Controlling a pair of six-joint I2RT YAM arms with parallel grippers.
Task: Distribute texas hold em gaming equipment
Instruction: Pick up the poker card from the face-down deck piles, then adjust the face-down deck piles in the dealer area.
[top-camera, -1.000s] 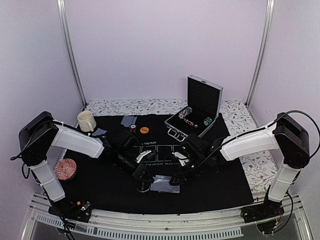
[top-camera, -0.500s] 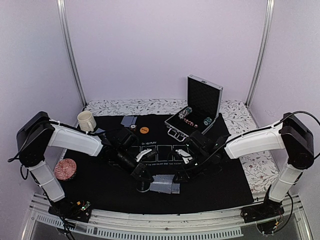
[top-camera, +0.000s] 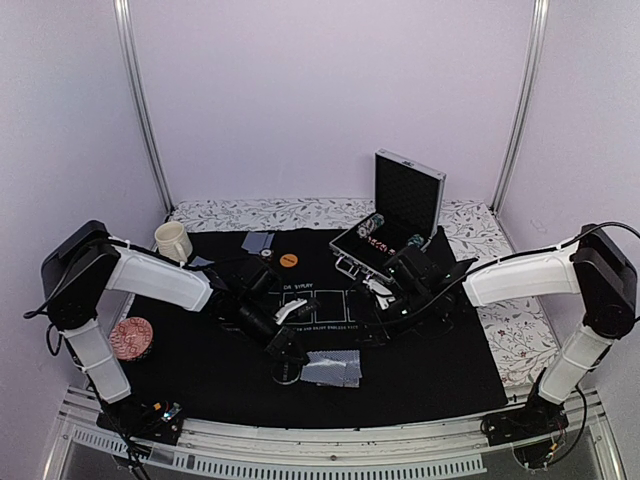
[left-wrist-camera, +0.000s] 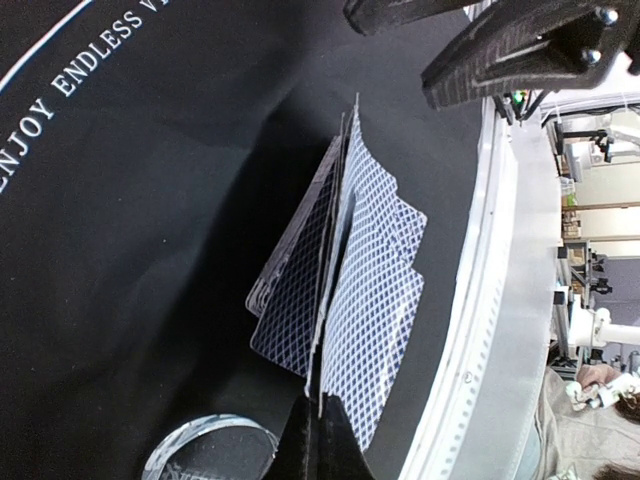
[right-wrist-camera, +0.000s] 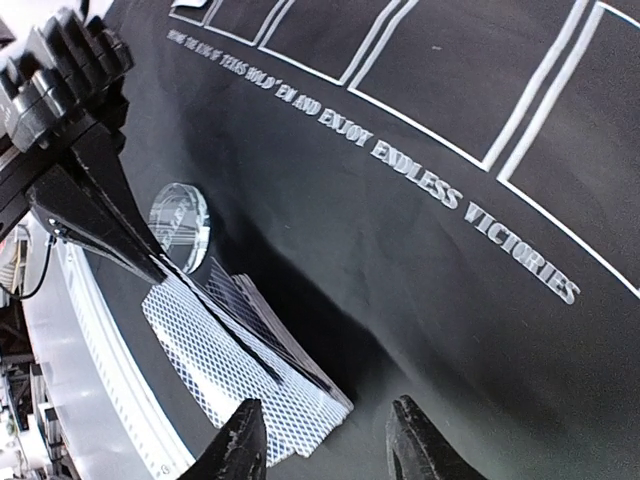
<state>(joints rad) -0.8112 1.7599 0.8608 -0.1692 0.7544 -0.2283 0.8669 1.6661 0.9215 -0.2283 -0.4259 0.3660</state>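
A stack of grey-blue-backed playing cards (top-camera: 332, 368) lies at the near middle of the black mat. It also shows in the left wrist view (left-wrist-camera: 375, 290) and the right wrist view (right-wrist-camera: 250, 370). My left gripper (top-camera: 296, 356) (left-wrist-camera: 320, 435) is shut on the left edge of the top cards and holds them tilted up. A clear round disc (top-camera: 286, 376) (left-wrist-camera: 205, 450) (right-wrist-camera: 180, 225) lies just beside it. My right gripper (top-camera: 374, 318) (right-wrist-camera: 328, 445) is open and empty, a short way up and right of the cards.
The open silver case (top-camera: 395, 215) with striped chips (top-camera: 372, 228) stands at the back right. An orange disc (top-camera: 289, 260), two cards (top-camera: 258, 241) and a cream mug (top-camera: 172, 241) are at the back left. A red patterned disc (top-camera: 131, 338) lies left of the mat.
My right gripper has drawn back up and to the right, away from the cards. My left gripper has stayed at the stack's left edge.
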